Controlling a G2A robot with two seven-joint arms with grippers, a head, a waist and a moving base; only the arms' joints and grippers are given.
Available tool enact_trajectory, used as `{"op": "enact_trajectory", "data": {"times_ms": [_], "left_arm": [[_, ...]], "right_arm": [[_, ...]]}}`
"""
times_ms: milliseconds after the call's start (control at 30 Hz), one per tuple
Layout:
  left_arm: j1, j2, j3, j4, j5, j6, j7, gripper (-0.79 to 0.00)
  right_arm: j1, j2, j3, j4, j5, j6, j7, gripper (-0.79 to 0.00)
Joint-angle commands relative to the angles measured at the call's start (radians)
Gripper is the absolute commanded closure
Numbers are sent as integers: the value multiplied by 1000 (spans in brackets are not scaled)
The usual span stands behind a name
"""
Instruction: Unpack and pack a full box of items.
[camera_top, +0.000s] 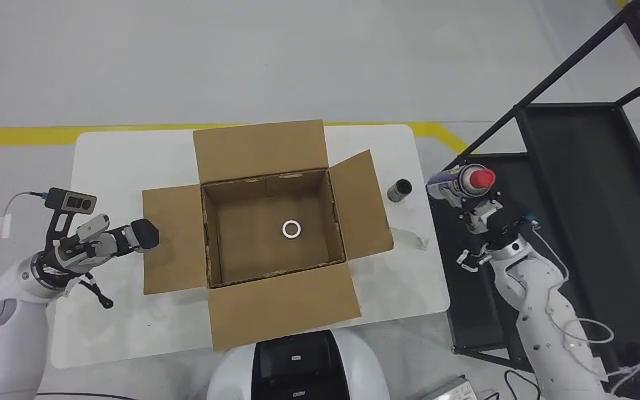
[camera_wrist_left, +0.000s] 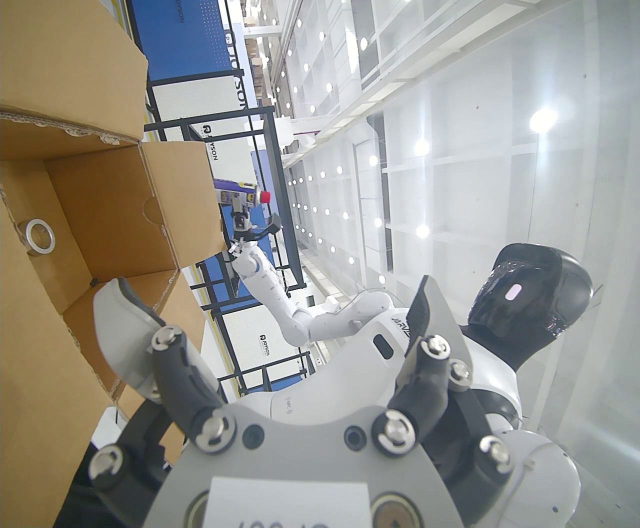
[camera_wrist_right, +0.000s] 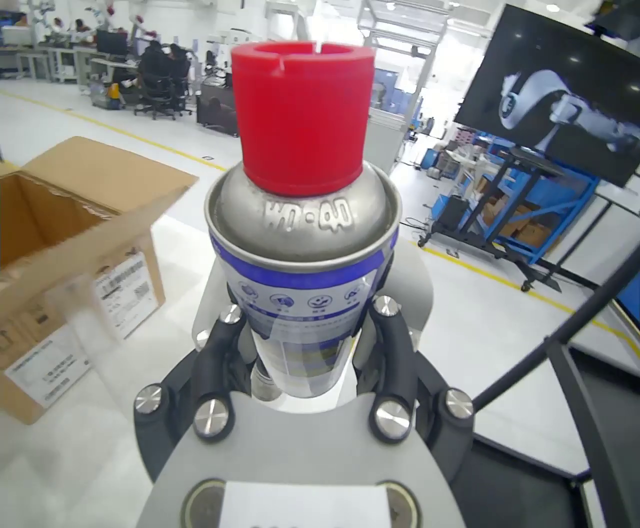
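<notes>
Top view: the left claw (camera_top: 146, 235) hangs released and empty beside the left flap of the cardboard box (camera_top: 262, 150). A metal ring (camera_top: 292, 229) lies on the box's floor. Right of the box, a small dark cylinder (camera_top: 401, 189) stands on the white tabletop (camera_top: 120, 160); farther right, the right claw (camera_top: 472, 198) is clenched around a red-capped spray can (camera_top: 455, 183), well clear of the box.

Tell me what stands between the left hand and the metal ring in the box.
The left wall of the box and its folded-out flap lie between the open left hand and the ring on the box floor. Nothing covers the ring from above.
</notes>
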Motion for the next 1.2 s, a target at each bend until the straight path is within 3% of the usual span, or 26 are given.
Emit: {"op": "enact_trajectory", "data": {"times_ms": [0,100,233,500,700,800,1167], "left_arm": [[0,0,0,0,0,0,0,-785],[0,0,0,0,0,0,0,-785],[0,0,0,0,0,0,0,-785],[0,0,0,0,0,0,0,-785],[0,0,0,0,0,0,0,-785],[0,0,0,0,0,0,0,-785],[0,0,0,0,0,0,0,-785]], "right_arm": [[-48,3,22,-197,24,-39,114,0],[-76,4,21,-357,51,-86,215,0],[-30,7,-34,-436,122,-158,387,0],[200,1,-303,-376,225,-231,737,0],[357,-20,-506,-285,258,-192,920,0],[419,-33,-576,-240,278,-162,954,0],[419,-33,-576,-240,278,-162,954,0]]}}
